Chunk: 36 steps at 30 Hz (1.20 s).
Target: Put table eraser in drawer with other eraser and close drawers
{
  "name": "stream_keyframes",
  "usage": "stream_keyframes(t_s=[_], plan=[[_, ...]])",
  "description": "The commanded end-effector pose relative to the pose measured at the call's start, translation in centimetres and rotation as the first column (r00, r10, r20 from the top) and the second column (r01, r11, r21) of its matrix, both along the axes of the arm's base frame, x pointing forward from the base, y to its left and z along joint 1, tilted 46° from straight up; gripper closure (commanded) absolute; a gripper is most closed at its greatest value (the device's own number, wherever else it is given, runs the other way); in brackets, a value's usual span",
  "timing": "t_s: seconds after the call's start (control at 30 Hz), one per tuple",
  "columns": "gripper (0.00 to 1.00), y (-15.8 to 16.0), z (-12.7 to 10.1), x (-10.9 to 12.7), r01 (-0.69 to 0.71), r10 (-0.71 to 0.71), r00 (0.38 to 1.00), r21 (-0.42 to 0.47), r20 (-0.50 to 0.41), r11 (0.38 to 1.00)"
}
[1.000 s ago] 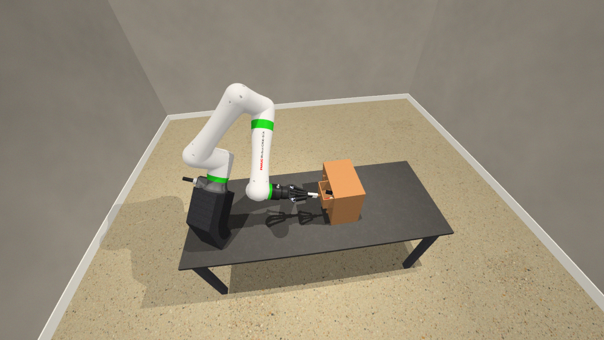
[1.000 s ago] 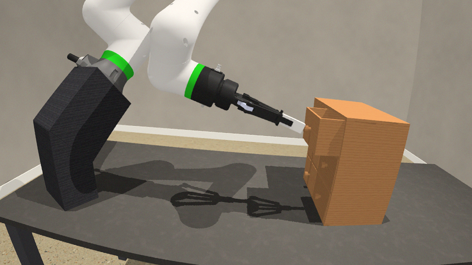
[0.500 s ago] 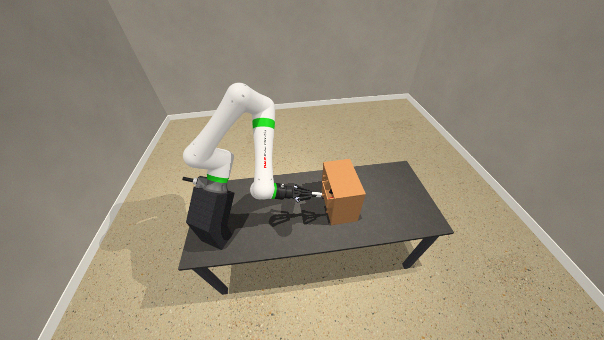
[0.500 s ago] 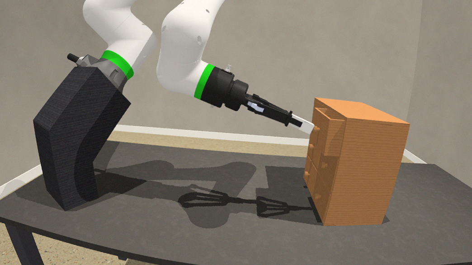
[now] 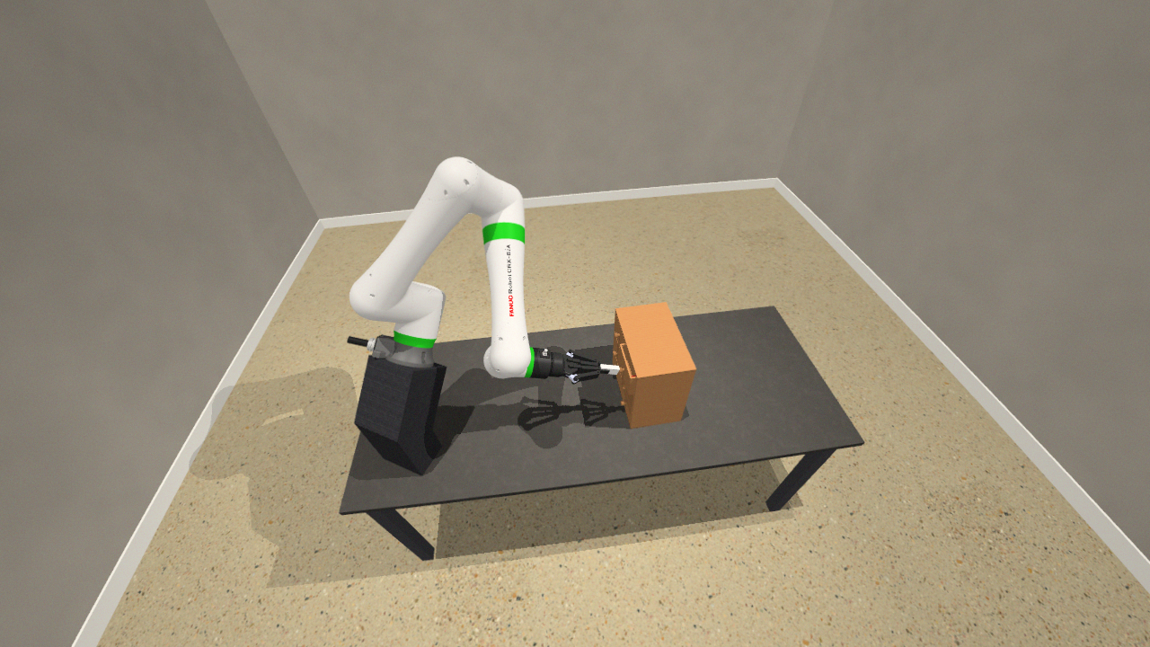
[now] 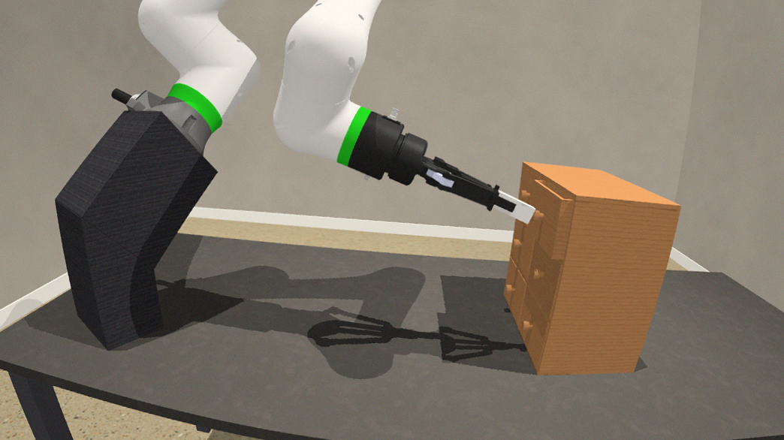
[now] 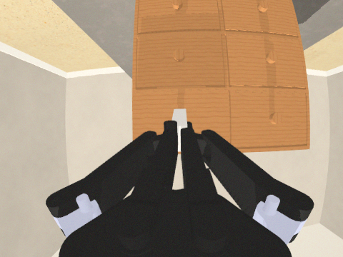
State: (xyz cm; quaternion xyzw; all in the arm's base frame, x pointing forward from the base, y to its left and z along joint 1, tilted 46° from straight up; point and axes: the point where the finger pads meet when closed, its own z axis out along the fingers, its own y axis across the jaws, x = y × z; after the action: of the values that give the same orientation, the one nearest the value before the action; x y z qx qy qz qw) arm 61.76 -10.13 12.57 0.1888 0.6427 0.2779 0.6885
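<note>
The orange wooden chest (image 5: 655, 338) (image 6: 609, 287) stands upright on the table. It has three rows of drawers in two columns. The top drawer (image 6: 562, 230) (image 7: 207, 111) on the exterior view's near side stands slightly out of the front; only a narrow gap shows above it. The other drawers look flush. My gripper (image 5: 609, 369) (image 6: 522, 210) (image 7: 180, 118) is shut, its white tips together with nothing seen between them. It points slightly downward, and the tips are at this drawer's knob; exact contact is hard to tell. No eraser shows in any view, and the drawer contents are hidden.
The dark table (image 5: 764, 402) (image 6: 398, 403) carries the chest and the robot's black base (image 5: 398, 418) (image 6: 117, 222). The arm arches above the table between them. A small dark patch (image 6: 506, 310) shows by the chest's lower front; I cannot tell what it is.
</note>
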Motion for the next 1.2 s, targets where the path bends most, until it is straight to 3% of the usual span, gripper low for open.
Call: stream_keyframes(t_s=[0.0, 1.17], plan=[[1.00, -0.1, 0.2, 0.5, 0.000, 0.000, 1.000, 0.000, 0.000, 1.000], [1.00, -0.2, 0.7, 1.7, 0.000, 0.000, 1.000, 0.000, 0.000, 1.000]])
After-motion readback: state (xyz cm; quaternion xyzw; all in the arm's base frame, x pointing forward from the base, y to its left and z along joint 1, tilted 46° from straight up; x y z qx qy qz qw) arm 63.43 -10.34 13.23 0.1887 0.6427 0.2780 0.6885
